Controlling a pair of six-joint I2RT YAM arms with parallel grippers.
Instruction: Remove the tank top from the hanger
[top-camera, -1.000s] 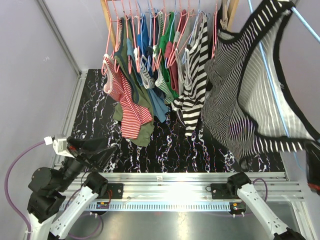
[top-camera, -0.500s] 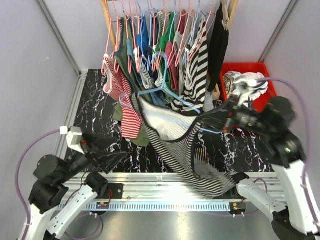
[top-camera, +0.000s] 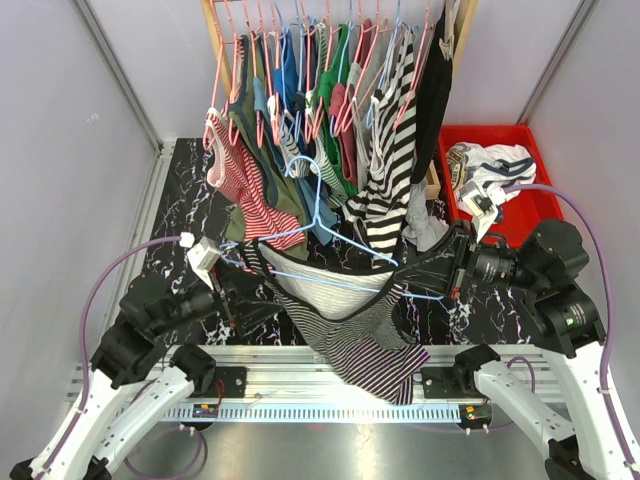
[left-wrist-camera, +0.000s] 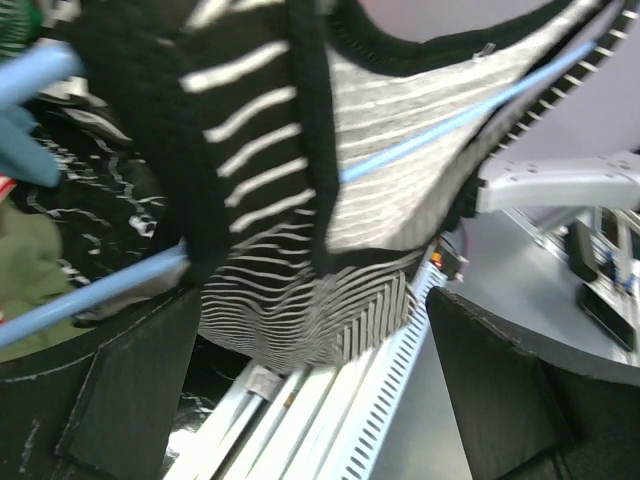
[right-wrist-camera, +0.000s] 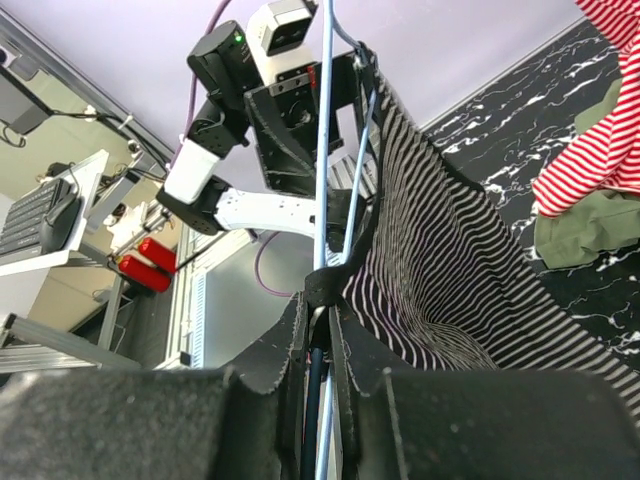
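- We see the black-and-white striped tank top (top-camera: 350, 330) on the light blue wire hanger (left-wrist-camera: 90, 293). Both are stretched between the two arms above the near part of the black marble-patterned table (top-camera: 190, 210).
- The tank top's lower part droops over the aluminium rail (top-camera: 300, 352) at the table's near edge.
- The right gripper (right-wrist-camera: 318, 310) is clenched on the hanger. In the right wrist view the blue wire and the top's black trim both pass between its nearly closed fingers.
- The left gripper (left-wrist-camera: 315, 330) is released, its jaws spread wide at the hanger's other end. The striped cloth and a blue wire lie just ahead of the fingers (left-wrist-camera: 130, 400). We cannot tell whether they touch it.
- In the left wrist view we notice a small pale tag (left-wrist-camera: 487, 48) at the neckline trim. It is too blurred to read.
- Behind, a wooden rack of pink and blue hangers (top-camera: 320, 90) carries many garments, among them a red-and-white striped top (top-camera: 255, 215).
- A red plastic bin (top-camera: 490, 132) at the far right holds a crumpled white garment (top-camera: 490, 165).
- We can read no writing on the arms or the rail at this size.
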